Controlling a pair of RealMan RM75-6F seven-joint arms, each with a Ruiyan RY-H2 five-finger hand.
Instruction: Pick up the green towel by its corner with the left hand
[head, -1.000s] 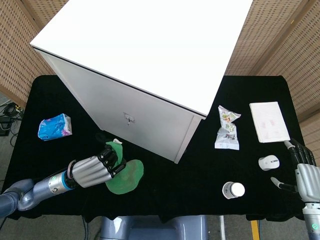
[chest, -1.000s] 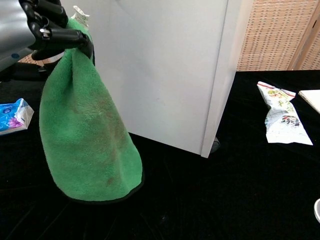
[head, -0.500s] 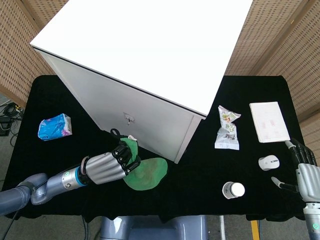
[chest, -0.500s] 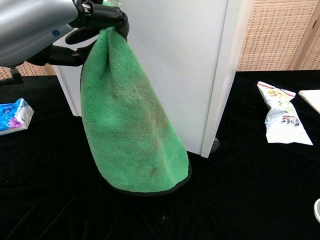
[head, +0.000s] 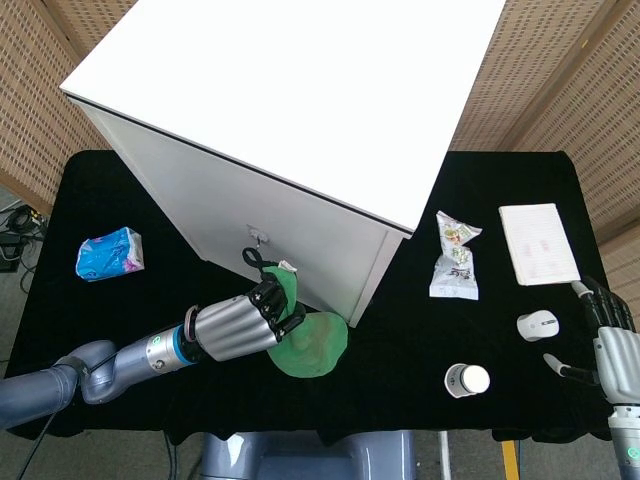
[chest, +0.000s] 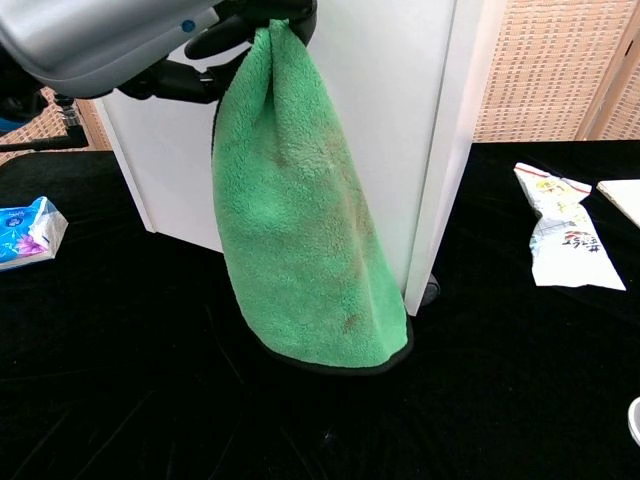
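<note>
**A:** Head view first, biggest thing: the white cabinet sits just behind the left hand. Its fingers are bunched tight on one corner of the green towel, which droops down below them.

**B:** Yep, chest view shows the towel hanging full length under that grip, bottom hem close to the black table; can't tell if it touches. Right hand?

**A:** Right hand has its fingers spread, holding nothing, with the small white mouse just beside them.
</note>
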